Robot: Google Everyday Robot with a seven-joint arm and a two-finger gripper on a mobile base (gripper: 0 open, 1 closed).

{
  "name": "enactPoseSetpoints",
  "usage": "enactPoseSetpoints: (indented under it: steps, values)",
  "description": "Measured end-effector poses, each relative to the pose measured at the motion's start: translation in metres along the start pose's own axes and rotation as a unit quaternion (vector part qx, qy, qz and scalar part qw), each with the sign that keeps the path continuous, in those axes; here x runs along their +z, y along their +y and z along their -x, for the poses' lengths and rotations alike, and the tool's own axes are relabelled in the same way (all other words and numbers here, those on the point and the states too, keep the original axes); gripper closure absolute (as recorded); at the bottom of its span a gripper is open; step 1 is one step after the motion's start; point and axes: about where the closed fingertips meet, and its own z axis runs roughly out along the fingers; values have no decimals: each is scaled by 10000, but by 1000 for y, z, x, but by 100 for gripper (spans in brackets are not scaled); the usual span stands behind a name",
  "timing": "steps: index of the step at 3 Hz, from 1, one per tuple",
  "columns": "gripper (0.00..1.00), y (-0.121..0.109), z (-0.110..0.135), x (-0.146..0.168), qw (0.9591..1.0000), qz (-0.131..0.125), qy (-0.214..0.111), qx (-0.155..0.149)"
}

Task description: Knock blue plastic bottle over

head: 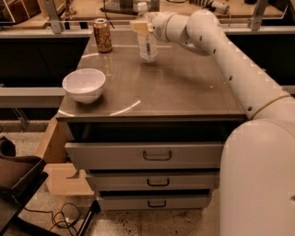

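Fingers: cannot tell whether apart or together. Gripper point(142, 27) at bottle point(148, 46) neck, far edge of desk point(184, 92). Bottle upright; next I push sideways.

We see a grey metal cabinet, its brown top point(184, 87) catching warm light glare. Three handled drawers point(156, 156) sit below. The floor point(138, 226) is speckled, with cables point(60, 219) lying lower left. A dark chair point(18, 175) and a wooden box point(60, 177) stand to the left. A wooden bench point(92, 7) runs behind. The gripper point(143, 27) is over the top's far edge.
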Motion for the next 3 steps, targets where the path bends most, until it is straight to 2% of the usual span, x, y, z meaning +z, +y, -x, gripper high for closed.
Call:
enactPoseSetpoints:
  steps: [1, 2, 3]
  values:
    - [100, -2, 18, -15, 9969, -48, 536, -575]
    - [100, -1, 22, -25, 9857, -52, 1225, -1157]
    - [100, -1, 12, -32, 9678, -21, 1942, -1600]
